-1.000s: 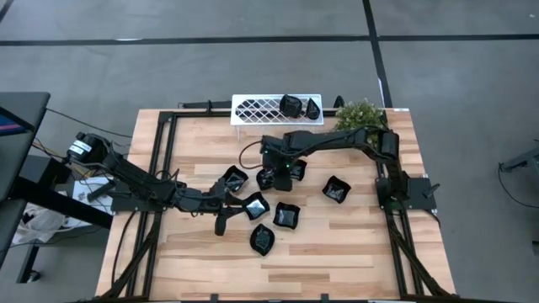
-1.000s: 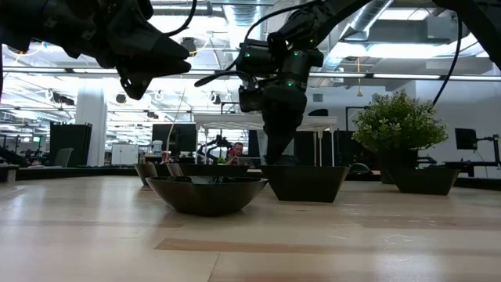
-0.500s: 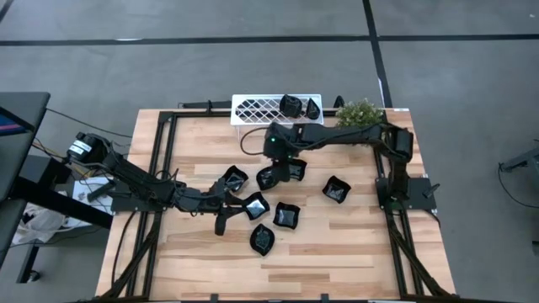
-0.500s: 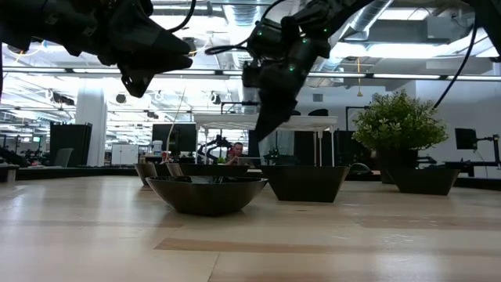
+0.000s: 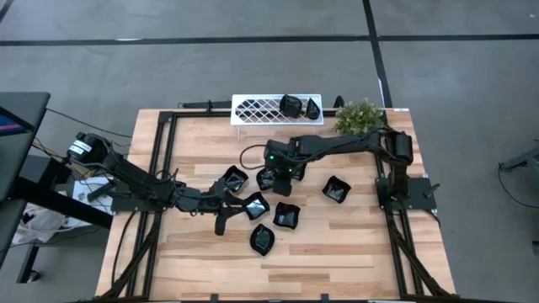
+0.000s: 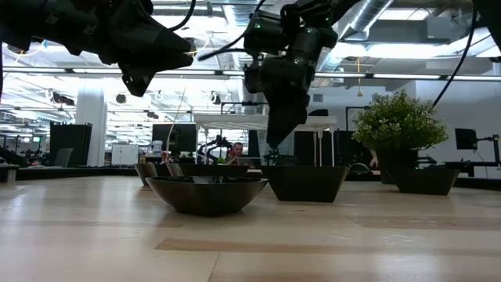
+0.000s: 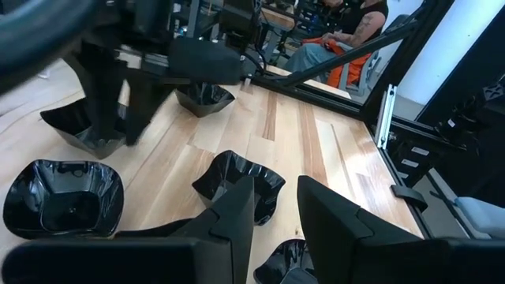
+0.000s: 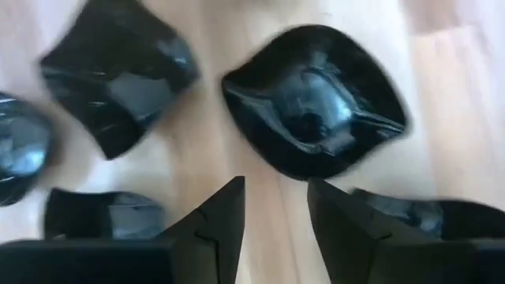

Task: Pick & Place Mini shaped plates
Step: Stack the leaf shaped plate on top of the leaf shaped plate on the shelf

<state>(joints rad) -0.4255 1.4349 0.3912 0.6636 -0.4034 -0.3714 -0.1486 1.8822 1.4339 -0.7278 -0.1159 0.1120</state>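
Several small glossy black plates lie on the wooden table: a scalloped one [image 5: 233, 178], others [image 5: 255, 205] [image 5: 286, 215] [image 5: 263, 239] [image 5: 336, 188], and a pair [image 5: 268, 178] [image 5: 296, 170] under my right arm. Two more plates [image 5: 290, 104] sit on the white lattice rack [image 5: 253, 108]. My right gripper [image 8: 274, 213] is open and empty, pointing down above a leaf-shaped plate [image 8: 316, 110]; it also shows in the high view [image 5: 278, 168]. My left gripper [image 7: 276, 209] is open and empty, hovering near the table's middle [image 5: 221, 202], a scalloped plate [image 7: 237, 181] just ahead of it.
A green potted plant [image 5: 360, 115] stands at the far right corner beside the rack. A black frame rail [image 5: 160, 160] runs along the table's edges. Bare wood lies at the near edge [image 5: 337, 261]. A person [image 7: 331, 39] sits beyond the table.
My right gripper swung up and toward the far edge, tipping off vertical, then came back down and now points down over the plates near the table's middle again. The plates have stayed where they were.
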